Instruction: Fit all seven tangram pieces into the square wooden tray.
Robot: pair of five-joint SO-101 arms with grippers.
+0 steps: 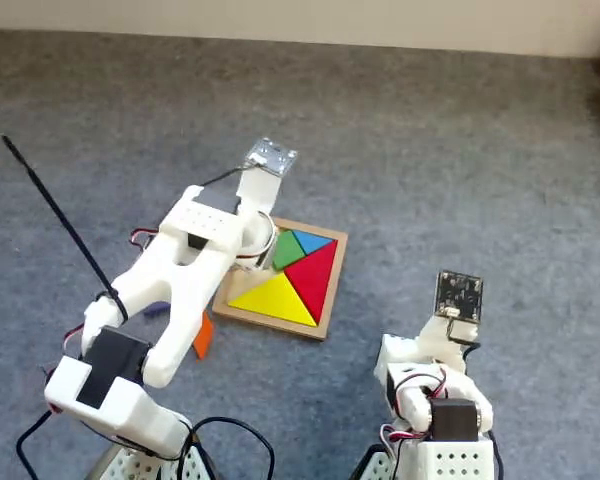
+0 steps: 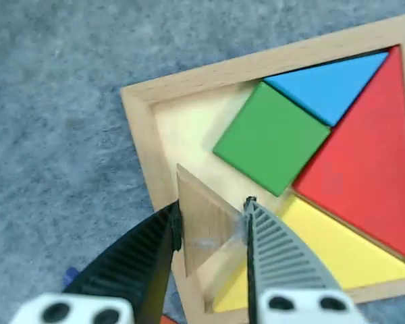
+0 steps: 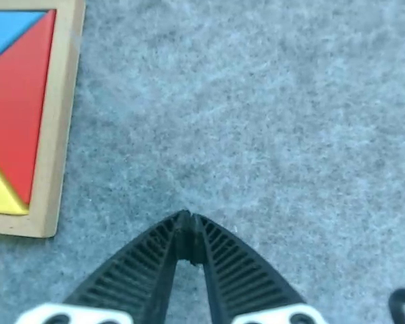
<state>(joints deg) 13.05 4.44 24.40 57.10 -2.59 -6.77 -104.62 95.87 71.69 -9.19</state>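
Left gripper (image 2: 212,208) clamps a pale wooden triangular piece (image 2: 201,226) over the bare corner of the square wooden tray (image 2: 140,142), presumably to seat it beside the green square piece (image 2: 270,138); right gripper (image 3: 190,226) closed, empty, off the tray

Flat in square wooden tray (image 2: 143,128), just beyond the fingers (image 2: 277,256): green square (image 2: 270,138), blue triangle (image 2: 331,84), red triangle (image 2: 364,169), yellow triangle (image 2: 337,253). Between the fingers, tilted: plain wood piece (image 2: 202,223).

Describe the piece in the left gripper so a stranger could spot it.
Find the square wooden tray on the carpet, then its unfilled corner beside the green square. The piece in the left gripper is plain wood-coloured, unlike its painted neighbours.
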